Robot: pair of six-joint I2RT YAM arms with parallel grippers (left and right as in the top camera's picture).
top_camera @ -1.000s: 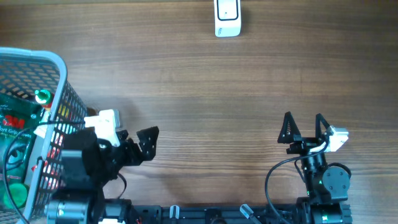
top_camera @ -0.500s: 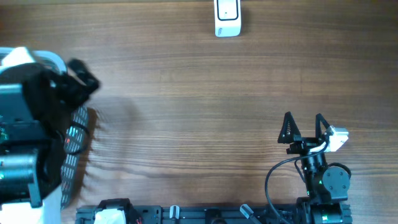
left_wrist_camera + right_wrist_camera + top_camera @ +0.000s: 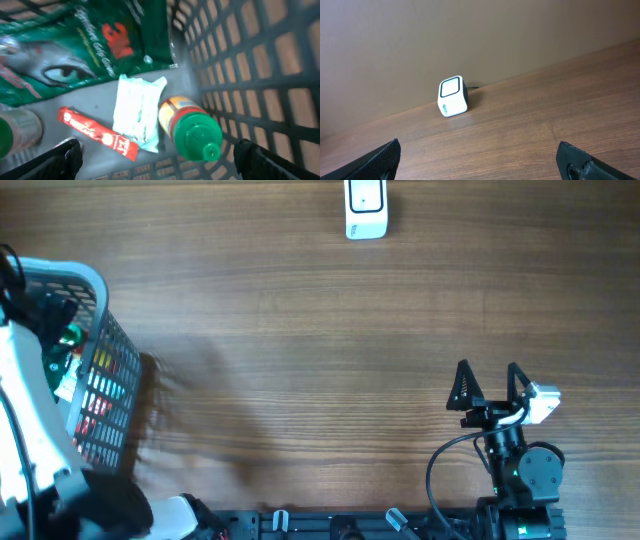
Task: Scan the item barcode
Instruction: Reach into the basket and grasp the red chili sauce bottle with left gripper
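The surface is a wooden table with an even brown grain. The right wrist view shows it running back to a plain brown wall.

A white barcode scanner stands at the far edge of the table, well apart from both arms. From overhead only its top shows. The right wrist view gives its dark-framed window, turned toward the camera, and a thin dark lead behind it.

A grey mesh basket sits at the table's left edge, partly cut off by the frame and partly covered by the white left arm. From above little of its contents can be read.

The left wrist view looks straight into it:
- a green 3M package lies flat;
- a white packet lies below it;
- a red stick packet lies beside the white packet;
- a green-capped bottle with a yellow label stands upright beside the white packet;
- a blurred green-topped container is cut off at the left.

No barcode can be made out on any of them.

The left gripper hangs above these items, spread wide and gripping nothing. Only its tips show in the lower corners.

The right gripper sits near the table's front edge, equally wide apart and empty.
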